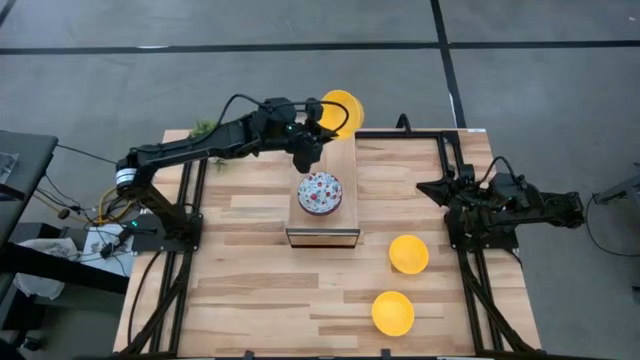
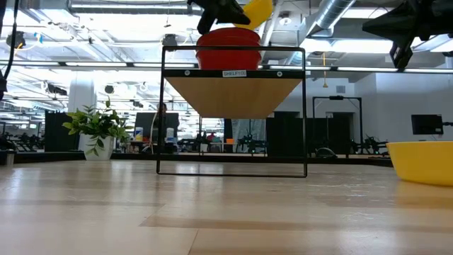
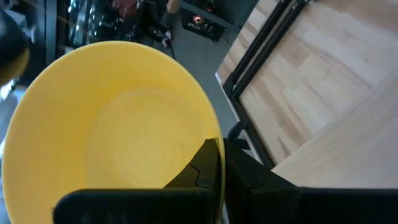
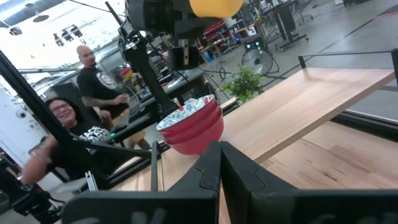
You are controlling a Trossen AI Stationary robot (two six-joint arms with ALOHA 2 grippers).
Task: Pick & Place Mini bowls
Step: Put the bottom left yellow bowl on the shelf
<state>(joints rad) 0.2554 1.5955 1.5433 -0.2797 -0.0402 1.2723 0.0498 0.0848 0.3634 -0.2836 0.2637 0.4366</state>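
Left gripper [image 1: 322,118] clamps a yellow bowl [image 1: 341,111] by its rim, raised beyond the patterned stack [image 1: 320,193] on the shelf [image 1: 322,236]. Advice: keep it level, lower gently. Right gripper [image 1: 436,188] shut, empty, parked aside.

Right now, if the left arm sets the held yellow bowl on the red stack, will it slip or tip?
The plain yellow round bowl looks smooth and stiff, so probably slippery. The stacked red floral bowls already nest, so it likely seats without tipping.

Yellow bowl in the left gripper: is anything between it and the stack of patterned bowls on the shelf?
Nothing visible. The left gripper holds the yellow bowl above the shelf's far edge; the stacked bowls sit uncovered.
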